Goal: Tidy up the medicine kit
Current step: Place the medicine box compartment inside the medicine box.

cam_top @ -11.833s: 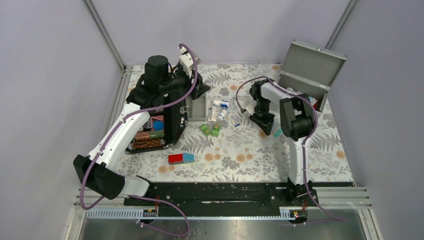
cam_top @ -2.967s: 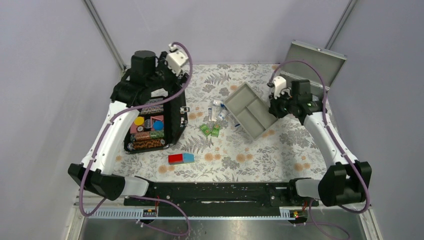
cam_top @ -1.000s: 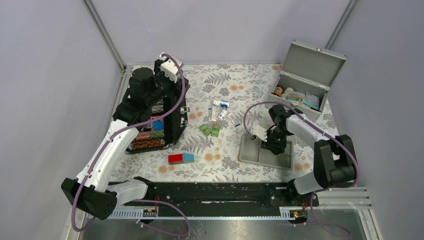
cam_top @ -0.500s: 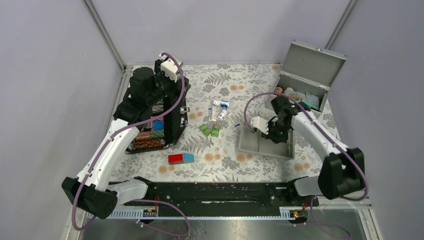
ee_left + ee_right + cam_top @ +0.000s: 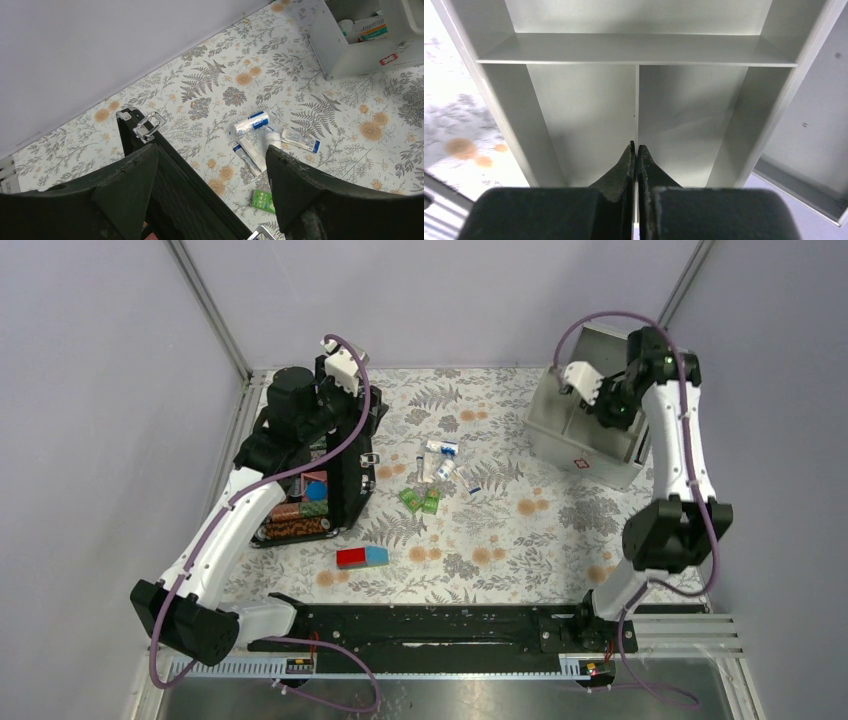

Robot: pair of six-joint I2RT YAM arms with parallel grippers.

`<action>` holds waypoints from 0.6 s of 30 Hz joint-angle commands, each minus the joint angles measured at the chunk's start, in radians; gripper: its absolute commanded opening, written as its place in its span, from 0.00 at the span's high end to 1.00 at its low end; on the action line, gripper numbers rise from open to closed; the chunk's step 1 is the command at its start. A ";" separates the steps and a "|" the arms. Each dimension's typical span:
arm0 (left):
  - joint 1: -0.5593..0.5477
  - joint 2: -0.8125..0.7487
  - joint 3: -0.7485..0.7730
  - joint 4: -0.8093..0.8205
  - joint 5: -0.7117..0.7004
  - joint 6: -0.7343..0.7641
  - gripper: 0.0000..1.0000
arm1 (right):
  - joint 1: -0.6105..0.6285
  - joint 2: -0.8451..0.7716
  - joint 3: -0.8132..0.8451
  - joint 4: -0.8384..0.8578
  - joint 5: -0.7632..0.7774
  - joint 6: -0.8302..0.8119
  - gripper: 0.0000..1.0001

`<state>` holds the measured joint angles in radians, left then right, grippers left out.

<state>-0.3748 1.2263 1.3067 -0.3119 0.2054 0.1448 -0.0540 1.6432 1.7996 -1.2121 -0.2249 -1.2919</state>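
The medicine kit, a grey metal box with a small red cross on its front, stands at the back right; the left wrist view also shows the kit. My right gripper holds a grey divided tray over the kit's open top. In the right wrist view the gripper is shut on the tray's thin middle divider. My left gripper is open over the black case's upright lid, holding nothing.
The black case with colourful contents lies open at the left. Small tubes and green packets lie mid-table. A red and blue block sits nearer the front. Grey walls close the back and sides.
My right gripper closed on the tray's divider, lifted the tray off the table's front right and carried it back over the kit. The left arm shifted a little way level, and its gripper opened slightly wider.
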 commanded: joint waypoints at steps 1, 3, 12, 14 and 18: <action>0.002 -0.022 0.030 0.054 0.015 -0.013 0.22 | -0.081 0.175 0.233 -0.065 0.021 -0.053 1.00; 0.002 -0.023 0.031 0.050 0.015 -0.008 0.22 | -0.105 0.270 0.360 -0.103 0.019 -0.051 1.00; 0.004 -0.040 0.029 0.030 -0.009 0.044 0.22 | -0.142 0.516 0.650 -0.173 0.069 -0.126 1.00; 0.005 -0.044 0.027 0.029 -0.011 0.049 0.22 | -0.142 0.527 0.627 -0.170 0.086 -0.137 1.00; 0.007 -0.047 0.024 0.025 -0.011 0.052 0.22 | -0.142 0.540 0.581 -0.156 0.113 -0.141 1.00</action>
<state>-0.3737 1.2182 1.3067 -0.3141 0.2039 0.1799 -0.1955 2.1822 2.3985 -1.3502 -0.1539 -1.3956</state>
